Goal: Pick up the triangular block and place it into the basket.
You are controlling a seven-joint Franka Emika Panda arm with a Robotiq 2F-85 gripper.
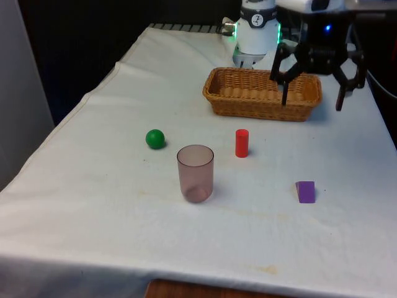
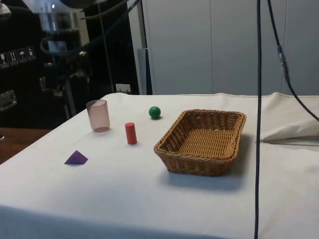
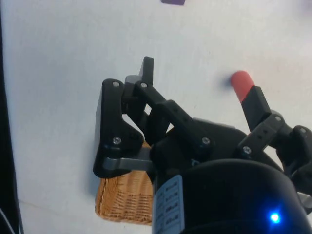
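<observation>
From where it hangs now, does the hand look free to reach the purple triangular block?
Probably yes. The hand hangs open above the cloth, and the purple triangular block lies alone on bare cloth, apart from the red cylinder and the cup.

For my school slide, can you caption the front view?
Open gripper hovers in front of the wicker basket; purple triangular block waits on the cloth.

In the wrist view the block is cut by the picture's edge, the gripper hides most of the basket, and one finger covers the red cylinder's end.
</observation>
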